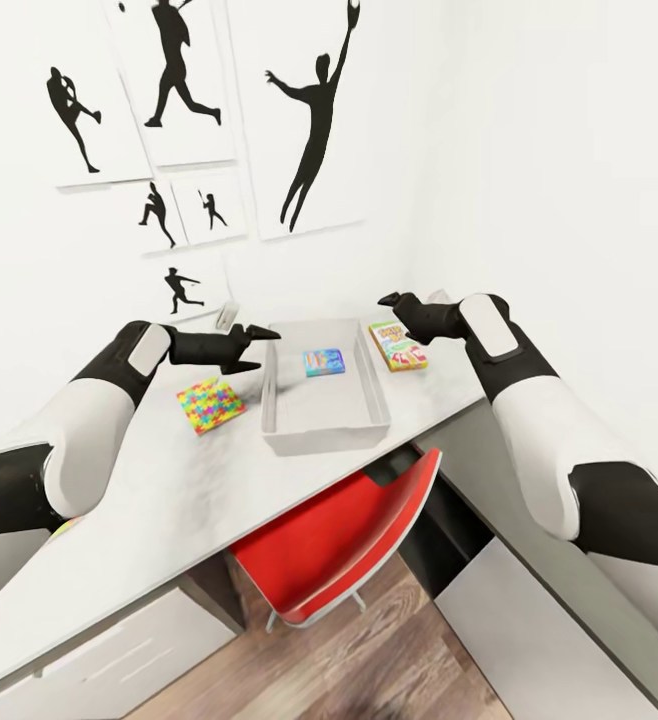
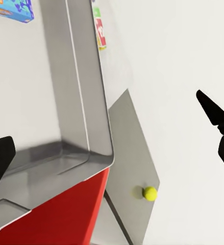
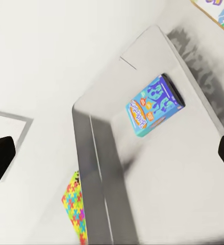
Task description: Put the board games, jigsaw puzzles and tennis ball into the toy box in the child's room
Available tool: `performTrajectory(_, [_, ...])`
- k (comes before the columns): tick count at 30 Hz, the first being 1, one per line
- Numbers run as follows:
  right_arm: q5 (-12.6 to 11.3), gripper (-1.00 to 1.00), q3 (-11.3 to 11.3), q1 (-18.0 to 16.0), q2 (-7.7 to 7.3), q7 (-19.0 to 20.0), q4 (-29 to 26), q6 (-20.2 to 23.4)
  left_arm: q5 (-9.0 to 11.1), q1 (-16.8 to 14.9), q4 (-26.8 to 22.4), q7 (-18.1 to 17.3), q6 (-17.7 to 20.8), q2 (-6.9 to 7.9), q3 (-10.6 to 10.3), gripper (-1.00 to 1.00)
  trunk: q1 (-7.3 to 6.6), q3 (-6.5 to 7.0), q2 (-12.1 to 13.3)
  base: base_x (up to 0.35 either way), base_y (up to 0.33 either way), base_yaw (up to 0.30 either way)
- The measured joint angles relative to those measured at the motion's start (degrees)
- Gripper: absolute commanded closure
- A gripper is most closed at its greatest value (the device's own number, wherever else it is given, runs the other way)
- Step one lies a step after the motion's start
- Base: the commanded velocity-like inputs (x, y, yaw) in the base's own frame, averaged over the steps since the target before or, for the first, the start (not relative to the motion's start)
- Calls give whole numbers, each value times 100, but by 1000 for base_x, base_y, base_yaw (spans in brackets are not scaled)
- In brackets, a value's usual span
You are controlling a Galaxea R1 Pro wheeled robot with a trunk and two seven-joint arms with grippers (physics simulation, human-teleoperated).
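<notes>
The grey, lidless, slope-sided toy box (image 1: 324, 400) sits on the white top of the L-shaped table (image 1: 169, 480), its near end close to the table's front edge, above a red chair (image 1: 344, 540) tucked under it. A blue printed board game box (image 1: 324, 361) lies flat inside the toy box toward its far end, with bare floor around it. The left gripper (image 1: 269, 333) hangs over the box's far left corner, fingers spread and empty; the right gripper (image 1: 389, 300), also parted and holding nothing, hovers above a white-green game box with a red logo (image 1: 398, 346) lying just right of the bin. A multicoloured jigsaw mat (image 1: 210, 405) lies left of the bin, apart from it. In the left wrist view, the small yellow-green tennis ball (image 2: 150, 193) rests on the table near the white wall. Silhouette posters (image 1: 314, 120) hang above; wood flooring (image 1: 369, 670) lies below.
</notes>
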Motion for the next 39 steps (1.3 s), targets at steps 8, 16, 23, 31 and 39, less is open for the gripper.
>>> performTrajectory(8, [6, -100, -5, 36, -13, 3, 12, 194, -6, 23, 2, 0, 0, -46, -69, -100, 0, 76, 0, 0, 0, 0])
performTrajectory(16, [4, -100, -37, 285, -20, 5, 31, 218, 2, 28, 7, -2, 0, -49, -168, -100, 0, 152, 1, 0, 0, 0])
performTrajectory(23, [5, -100, -42, 429, -193, 2, 41, 228, 11, 36, 11, -24, 0, -51, -187, -100, 0, 219, 0, 0, 0, 0])
performTrajectory(31, [-4, -100, -33, 442, -248, 3, 50, 229, 12, 46, 11, -39, 0, -55, -189, -100, 0, 295, 0, 0, 0, 0])
performTrajectory(39, [-3, -100, -25, 443, -252, 2, 58, 229, 11, 51, 11, -43, 0, -55, -189, -100, 1, 372, 0, -23, 0, 0])
